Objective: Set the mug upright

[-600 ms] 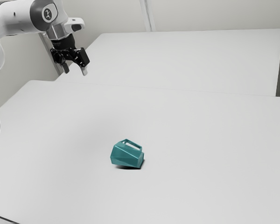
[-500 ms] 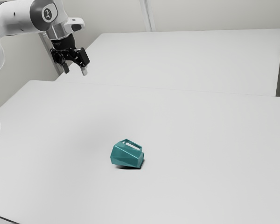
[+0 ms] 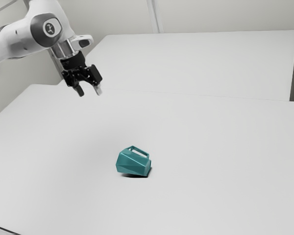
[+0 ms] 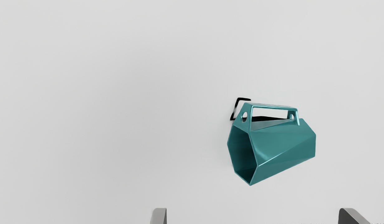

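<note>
So, white, smooth-shelled jointed arm (image 3: 19, 40): coming in from the exterior view's left, its nearer part being cut off by the picture's edge.
Thin dark line (image 3: 5, 229): slanting across the lower left corner of the exterior view, running out of the picture; what it is belonging to, I cannot tell.
Black two-finger gripper (image 3: 88, 92): hanging high above the smooth white table (image 3: 210, 147), its two fingers standing wide apart; in the wrist view the lower parts of both fingers are being cut off at the picture's edge.
Teal, glossy, faceted mug (image 3: 133, 163): lying on its side on the table, well apart from the gripper, its open mouth facing the exterior view's right and its base facing the left; the depth of the mouth is sinking into darkness, and the underside is staying out of sight.
Angular teal handle (image 4: 274, 105): projecting from the mug's side away from the fingertips in the wrist view.
Black shadow (image 4: 237, 104): showing beside and through the handle, partly being hidden by the mug.
Flat white surface (image 3: 201, 63): stretching behind the table.
</note>
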